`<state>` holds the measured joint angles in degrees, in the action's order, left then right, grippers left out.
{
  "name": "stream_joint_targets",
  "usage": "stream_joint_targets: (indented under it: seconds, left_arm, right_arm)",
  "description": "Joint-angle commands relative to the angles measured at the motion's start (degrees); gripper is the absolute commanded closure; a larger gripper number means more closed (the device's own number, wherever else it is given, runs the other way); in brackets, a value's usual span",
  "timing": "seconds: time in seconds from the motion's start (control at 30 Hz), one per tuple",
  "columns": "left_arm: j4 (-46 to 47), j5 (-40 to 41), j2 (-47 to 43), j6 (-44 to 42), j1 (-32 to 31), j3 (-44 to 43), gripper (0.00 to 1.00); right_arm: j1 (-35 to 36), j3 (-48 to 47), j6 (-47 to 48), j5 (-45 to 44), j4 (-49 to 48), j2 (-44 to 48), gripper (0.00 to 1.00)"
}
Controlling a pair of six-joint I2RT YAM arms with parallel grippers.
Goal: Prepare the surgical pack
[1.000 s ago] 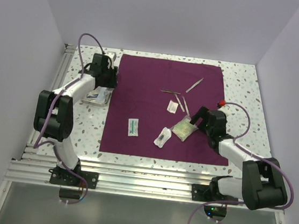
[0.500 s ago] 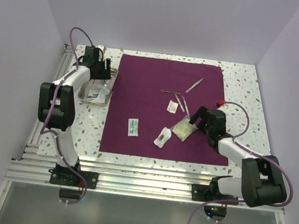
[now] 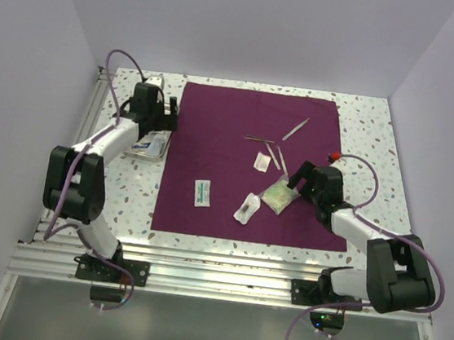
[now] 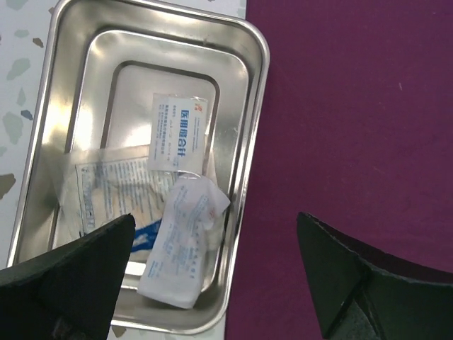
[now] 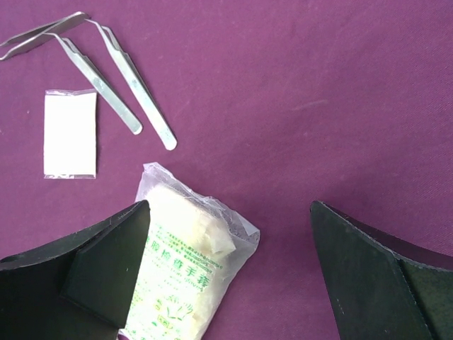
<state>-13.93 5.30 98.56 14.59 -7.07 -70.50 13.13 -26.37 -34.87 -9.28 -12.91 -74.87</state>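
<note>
While the purple cloth (image 3: 214, 136) lies spread flat, bare speckled table (image 3: 370, 137) borders all four of its edges. Just at the cloth's left edge stands one steel tray (image 4: 255, 106) holding three sachets (image 4: 177, 131), with the left hand (image 4: 216, 219) wide open and empty above it. On the cloth lie four packets (image 3: 201, 192) and at least three tweezers (image 5: 106, 92); its far-left part is bare. The right hand (image 5: 230, 205) gapes wide over the gauze packet (image 5: 184, 276), gripping nothing.
</note>
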Motion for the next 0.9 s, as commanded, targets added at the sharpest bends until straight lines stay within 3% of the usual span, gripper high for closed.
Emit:
stream_joint_targets:
  seconds: [0.0, 0.13, 0.3, 0.47, 0.87]
  left_arm:
    - [7.16, 7.96, -7.41, 5.44, -0.31, 5.71, 0.00]
    - [8.57, 11.83, -12.25, 9.57, -0.31, 9.94, 0.00]
    - [9.19, 9.72, -15.77, 9.40, -1.45, 12.66, 0.00]
    - [0.61, 14.91, -15.34, 12.11, -7.69, 12.40, 0.00]
    - [1.36, 6.82, -24.29, 19.59, -20.16, 28.21, 0.03]
  right_arm:
    - [0.06, -2.02, -0.72, 1.19, -1.51, -0.54, 0.02]
    - [0.15, -1.76, -0.72, 1.63, -1.86, -0.45, 0.02]
    - [0.15, -1.84, -0.81, 1.63, -2.03, -0.54, 0.02]
    - [0.15, -1.76, -0.64, 1.81, -2.47, -0.80, 0.02]
    - [0.23, -2.19, -0.81, 2.33, -2.39, -1.33, 0.02]
